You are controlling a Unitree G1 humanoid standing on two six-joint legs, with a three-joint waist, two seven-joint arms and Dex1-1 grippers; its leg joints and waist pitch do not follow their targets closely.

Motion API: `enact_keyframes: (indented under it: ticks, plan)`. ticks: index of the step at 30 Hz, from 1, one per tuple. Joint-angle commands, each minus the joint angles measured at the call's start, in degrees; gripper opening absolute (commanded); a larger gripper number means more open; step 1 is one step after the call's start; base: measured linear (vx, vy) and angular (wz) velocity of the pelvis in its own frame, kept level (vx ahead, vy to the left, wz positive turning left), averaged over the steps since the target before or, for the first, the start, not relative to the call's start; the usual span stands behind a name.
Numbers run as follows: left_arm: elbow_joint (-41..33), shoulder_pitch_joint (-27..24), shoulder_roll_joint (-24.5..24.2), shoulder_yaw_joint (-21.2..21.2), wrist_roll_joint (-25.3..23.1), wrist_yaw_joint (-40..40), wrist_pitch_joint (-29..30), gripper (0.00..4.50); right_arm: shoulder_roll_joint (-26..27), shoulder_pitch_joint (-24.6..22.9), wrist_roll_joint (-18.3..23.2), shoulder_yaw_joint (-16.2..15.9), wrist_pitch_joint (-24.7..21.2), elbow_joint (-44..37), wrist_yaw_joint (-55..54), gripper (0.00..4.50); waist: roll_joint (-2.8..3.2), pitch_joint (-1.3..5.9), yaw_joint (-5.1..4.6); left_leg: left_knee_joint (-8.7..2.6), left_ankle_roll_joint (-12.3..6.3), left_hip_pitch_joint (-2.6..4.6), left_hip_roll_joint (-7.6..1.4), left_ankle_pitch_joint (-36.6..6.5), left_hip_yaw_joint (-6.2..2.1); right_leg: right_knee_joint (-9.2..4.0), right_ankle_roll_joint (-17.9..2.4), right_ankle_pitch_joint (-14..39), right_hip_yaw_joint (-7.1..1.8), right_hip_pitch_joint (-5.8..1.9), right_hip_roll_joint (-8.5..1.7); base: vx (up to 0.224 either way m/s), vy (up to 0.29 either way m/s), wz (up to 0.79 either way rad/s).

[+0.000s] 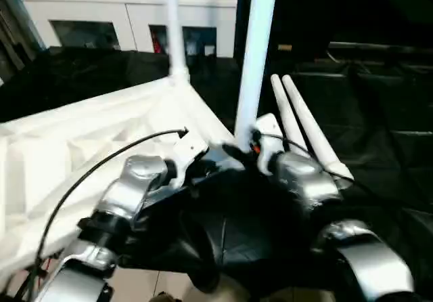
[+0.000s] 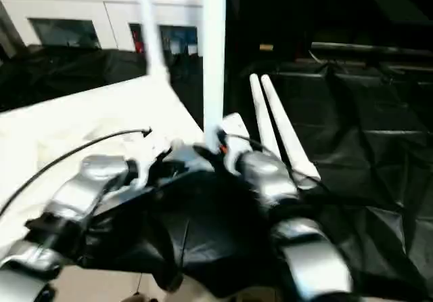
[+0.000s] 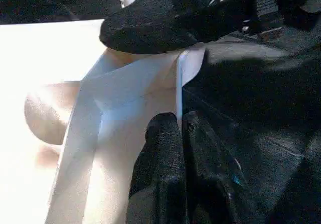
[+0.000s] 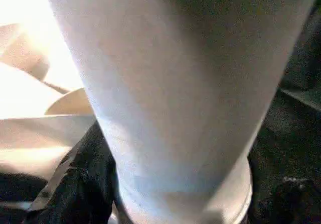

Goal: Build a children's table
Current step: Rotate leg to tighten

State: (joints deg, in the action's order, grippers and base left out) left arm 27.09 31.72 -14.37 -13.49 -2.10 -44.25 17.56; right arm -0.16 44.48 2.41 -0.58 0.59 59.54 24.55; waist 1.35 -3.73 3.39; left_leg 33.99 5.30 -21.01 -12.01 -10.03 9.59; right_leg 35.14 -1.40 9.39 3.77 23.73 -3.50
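The white tabletop (image 1: 81,139) lies underside up on black cloth. One leg (image 1: 172,24) stands in its far corner socket. A second leg (image 1: 256,58) stands upright in the near right corner, and my right gripper (image 1: 247,149) is closed around its base. In the right wrist view this leg (image 4: 175,83) sits between the fingers, with one black finger (image 4: 80,184) against it. My left gripper (image 3: 180,133) is shut on a thin wall of the tabletop's rim, right beside that corner. Two loose legs (image 1: 308,129) lie side by side on the cloth to the right.
A white cabinet with glass doors (image 1: 128,11) stands behind the work. Black cloth (image 1: 379,146) covers the surface all around. My silver forearms (image 1: 128,187) reach in from the near edge, a black cable looping over the left one.
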Motion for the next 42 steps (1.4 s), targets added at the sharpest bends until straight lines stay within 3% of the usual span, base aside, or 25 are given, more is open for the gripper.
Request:
enact_keyframes:
  ticks: [1, 4, 5, 10, 11, 13, 14, 15, 18, 22, 23, 27, 35, 39, 42]
  plan:
    - [-1.27, 1.42, 1.35, -0.03, -0.28, 1.65, -1.28, 0.00, 3.95, 0.00, -1.66, -3.15, -0.03, 1.97, 2.03, 3.33, -0.13, 4.42, 0.12, -3.80, -1.15, 0.41, -0.70, -13.44, -0.09, -4.79, -10.20, 18.95, -2.31, -2.97, -4.04, 0.000, 0.000, 0.00]
    - [-2.88, 0.85, 0.52, -0.61, -0.21, 0.30, -1.41, 0.00, 4.06, 0.36, -1.12, -3.05, -0.36, 1.90, 4.22, 3.59, -0.06, 4.46, 0.11, -3.77, -1.72, 0.22, -0.70, -12.63, -0.01, -4.51, -10.79, 16.69, -2.37, -3.16, -4.04, 0.000, 0.000, 0.00]
    - [-3.29, 0.66, 0.08, -0.76, 0.01, -0.47, -1.42, 0.00, 3.69, 0.55, -1.47, -3.26, -0.09, 2.17, 4.96, 3.88, 0.02, 4.49, 0.07, -3.78, -1.83, 0.07, -0.69, -12.18, -0.08, -4.38, -10.93, 16.04, -2.34, -3.31, -4.07, 0.000, 0.000, 0.00]
    - [-4.36, -0.75, -2.90, -1.67, 1.34, -6.65, -4.14, 0.00, -0.15, -0.29, -1.64, -4.98, 1.73, 0.17, 14.82, 4.00, 0.32, 4.55, -0.20, -3.67, -2.61, 0.06, -0.79, -12.29, -0.04, -4.19, -12.30, 13.27, -2.32, -3.41, -3.91, 0.000, 0.000, 0.00]
    - [-4.43, -1.04, -3.64, -1.91, 1.46, -8.01, -5.39, 0.00, -1.30, -0.82, -1.43, -5.49, 2.19, -0.91, 18.28, 4.00, 0.68, 4.55, -0.09, -3.63, -2.76, 0.10, -0.88, -12.15, -0.05, -4.03, -12.88, 12.26, -2.36, -3.39, -3.97, 0.000, 0.000, 0.00]
    - [-4.68, -1.70, -5.40, -2.31, 2.01, -11.23, -7.34, 0.00, -4.20, -2.23, -0.51, -6.54, 2.79, -3.81, 27.20, 4.00, 0.44, 4.61, 0.19, -3.57, -3.42, 0.05, -1.00, -11.93, 0.09, -3.89, -13.43, 10.36, -2.30, -3.55, -3.77, 0.000, 0.000, 0.00]
    - [-5.00, -1.95, -5.88, -2.37, 2.43, -12.38, -7.08, 0.00, -5.05, -2.61, -0.21, -6.75, 2.89, -4.57, 29.86, 4.00, 0.83, 4.70, 0.48, -3.49, -3.64, 0.14, -1.11, -11.63, 0.12, -3.66, -13.89, 9.19, -2.29, -3.55, -3.79, 0.000, 0.000, 0.00]
    - [-5.35, -2.25, -6.44, -2.50, 2.95, -13.97, -7.59, 0.00, -5.92, -3.04, 0.39, -6.92, 2.26, -5.45, 32.81, 4.00, 0.69, 4.69, 0.54, -3.50, -3.88, 0.19, -1.14, -11.94, 0.16, -3.67, -14.40, 8.85, -2.23, -3.52, -3.70, 0.000, 0.000, 0.00]
    - [-6.17, -3.02, -8.78, -2.92, 4.35, -19.36, -9.16, 0.00, -9.61, -4.80, 1.12, -9.19, 1.13, -8.90, 42.36, 4.00, 0.60, 4.52, 0.96, -3.54, -4.17, 0.27, -1.20, -12.92, 0.17, -3.83, -14.37, 10.32, -2.20, -3.47, -3.69, 0.000, 0.000, 0.00]
    - [-6.17, -3.16, -9.86, -3.16, 4.55, -21.58, -9.93, 0.00, -11.15, -5.51, 1.08, -10.34, 1.01, -10.02, 45.90, 4.00, 0.54, 4.35, 1.30, -3.67, -3.57, 0.49, -1.25, -13.98, 0.20, -4.15, -13.86, 13.39, -2.29, -3.27, -3.84, 0.000, 0.000, 0.00]
    - [-7.05, -3.65, -11.00, -3.25, 5.74, -24.74, -10.68, 0.00, -12.66, -6.49, 1.00, -11.79, 0.11, -11.71, 49.76, 4.00, 0.18, 4.37, 1.54, -3.70, -3.15, 0.59, -1.20, -14.05, 0.17, -4.26, -13.26, 15.40, -2.34, -3.30, -3.93, 0.000, 0.000, 0.00]
    - [-7.67, -3.89, -11.84, -3.43, 6.76, -27.00, -10.67, 0.00, -13.63, -7.34, 0.87, -13.02, -0.76, -13.52, 53.43, 4.00, -0.07, 4.24, 1.69, -3.77, -3.20, 0.52, -1.24, -13.61, 0.20, -4.36, -12.44, 17.12, -2.40, -3.10, -3.88, 0.000, 0.000, 0.00]
    - [-8.77, -4.85, -12.13, -3.62, 7.26, -28.47, -10.49, 0.00, -13.98, -8.46, 1.81, -13.41, -3.31, -16.09, 55.71, 3.22, -0.04, 4.45, 1.80, -3.73, -3.20, 0.38, -1.26, -11.99, 0.14, -4.12, -12.49, 15.21, -2.39, -3.22, -3.89, 0.000, 0.000, 0.00]
    - [-8.83, -5.64, -11.04, -3.08, 7.02, -26.89, -10.22, 0.00, -12.15, -9.41, 1.70, -12.25, -3.35, -15.65, 50.48, 2.96, 0.11, 4.46, 1.67, -3.78, -2.90, 0.33, -1.25, -11.94, 0.14, -4.05, -12.71, 14.41, -2.37, -3.21, -3.88, 0.000, 0.000, 0.00]
    - [-7.94, -5.31, -9.75, -2.47, 6.19, -23.96, -9.42, 0.00, -10.27, -9.20, 0.70, -10.83, -2.81, -13.51, 43.90, 2.79, -0.11, 4.15, 1.31, -3.89, -1.84, 0.54, -0.95, -14.05, 0.11, -4.71, -11.24, 19.79, -2.35, -3.13, -3.97, 0.000, 0.000, 0.00]
